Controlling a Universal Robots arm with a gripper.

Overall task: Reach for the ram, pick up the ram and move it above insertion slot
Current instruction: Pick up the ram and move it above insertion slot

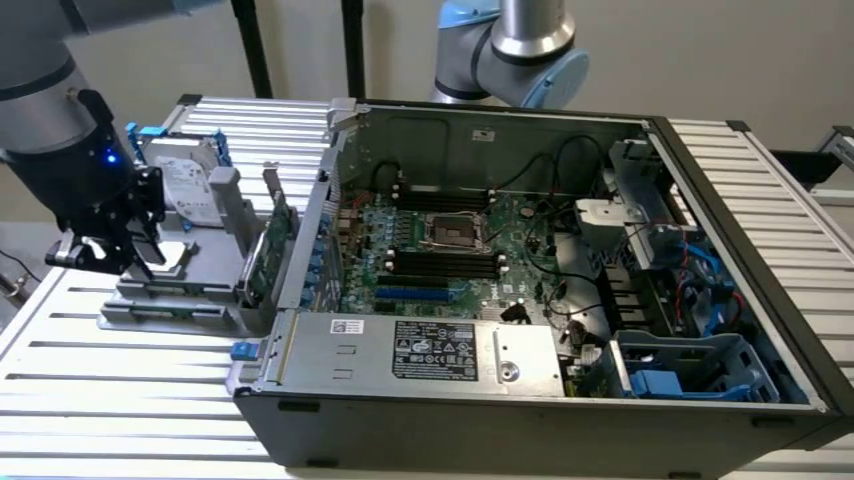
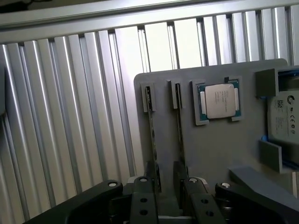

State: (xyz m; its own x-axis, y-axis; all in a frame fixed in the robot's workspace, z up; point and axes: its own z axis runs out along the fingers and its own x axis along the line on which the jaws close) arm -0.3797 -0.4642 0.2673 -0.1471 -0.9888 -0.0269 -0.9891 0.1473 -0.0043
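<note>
Ram: two long, thin, dark circuit-board sticks stand on edge in parallel slots of the flat grey holder plate point(image 2: 210, 149): the outer ram stick point(image 2: 152, 135) nearer the plate's edge by the ribbed aluminium table point(image 2: 70, 121), the inner ram stick point(image 2: 179, 130) just beside the square silver-capped processor point(image 2: 217, 100).
Long axis: both run from the plate's far edge towards my claw, roughly along the table's ribs.
My claw point(image 2: 168, 201): black fingers slightly parted, gripping nothing, at the sticks' near ends; contact I cannot tell.
</note>
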